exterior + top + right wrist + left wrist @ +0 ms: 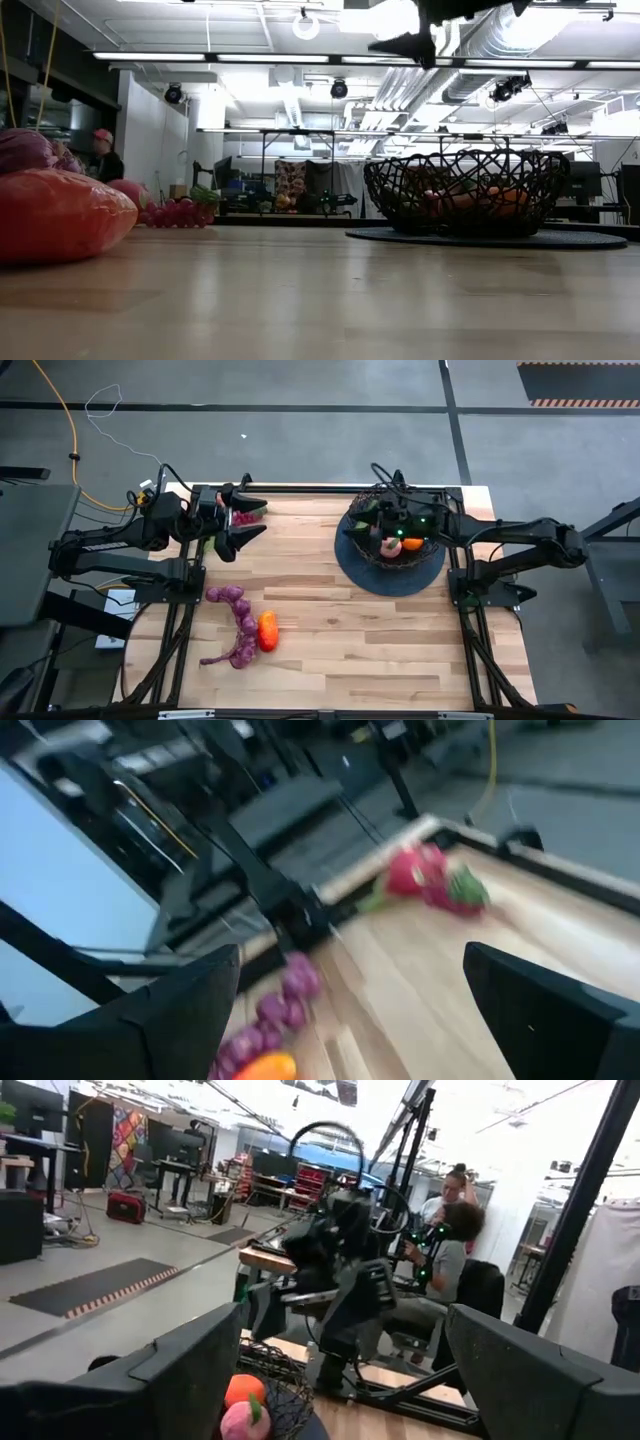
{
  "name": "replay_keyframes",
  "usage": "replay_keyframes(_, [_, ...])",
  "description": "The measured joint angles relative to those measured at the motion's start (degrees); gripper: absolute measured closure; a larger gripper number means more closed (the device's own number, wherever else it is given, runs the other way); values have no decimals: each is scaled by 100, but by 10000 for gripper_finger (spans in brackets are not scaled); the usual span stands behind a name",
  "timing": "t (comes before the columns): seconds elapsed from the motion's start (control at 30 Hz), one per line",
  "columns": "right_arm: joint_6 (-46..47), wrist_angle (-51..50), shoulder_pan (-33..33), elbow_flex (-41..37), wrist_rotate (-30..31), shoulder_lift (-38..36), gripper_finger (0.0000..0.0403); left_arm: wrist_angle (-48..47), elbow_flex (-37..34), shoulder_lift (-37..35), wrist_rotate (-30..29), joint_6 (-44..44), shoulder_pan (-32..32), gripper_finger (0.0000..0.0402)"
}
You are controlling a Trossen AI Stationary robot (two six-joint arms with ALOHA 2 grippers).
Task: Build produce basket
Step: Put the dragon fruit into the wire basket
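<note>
The black wire basket (372,510) sits on its dark grey disc (352,565) at the table's far right, with a pink piece (387,546) and an orange piece (411,544) inside. My right gripper (374,526) hovers open above the basket's left side and holds nothing (350,1010). My left gripper (243,526) is open over the table's far left and also holds nothing (345,1380). A red and pink piece with green leaves (247,515) lies just beyond its fingers. A string of purple onions and an orange piece (267,630) lie on the near left.
Bare wooden tabletop (380,640) stretches between the near-left produce and the basket. Arm mounts stand at the table's left (170,575) and right (480,585) edges. A person (455,1230) sits beyond the table's right side, and another (103,152) stands far off in the room.
</note>
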Motion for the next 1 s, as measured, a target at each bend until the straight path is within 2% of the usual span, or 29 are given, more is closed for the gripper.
replay_keyframes(0.27, [-23, 107, 3, 53, 0, -5, 29, -24, 0, 0, -183, -67, 0, 62])
replay_keyframes(0.33, [-1, 80, 3, 53, 7, -5, 29, -118, 0, 0, -574, -357, 0, 62])
replay_keyframes(0.43, [2, 34, 3, 53, 7, -5, 29, -631, 0, 99, -1522, -819, 43, 62])
replay_keyframes(0.53, [3, 34, 3, 53, 9, -5, 29, -1638, 20, 284, -2213, -1418, 380, 62])
replay_keyframes(0.63, [4, -6, -2, 53, 9, -5, 29, -3296, 311, 613, -2329, -2264, 1007, 62])
replay_keyframes(0.73, [4, -4, -6, 53, 9, -5, 29, -4866, 425, 1098, -2252, -2597, 1616, 62])
replay_keyframes(0.87, [-22, -51, -6, 55, 11, -5, 29, -6122, 433, 1817, -2335, -2660, 2118, 62])
replay_keyframes(1.0, [-31, -130, -8, 55, 11, -3, 29, -6771, 433, 2474, -2909, -2669, 2407, 62])
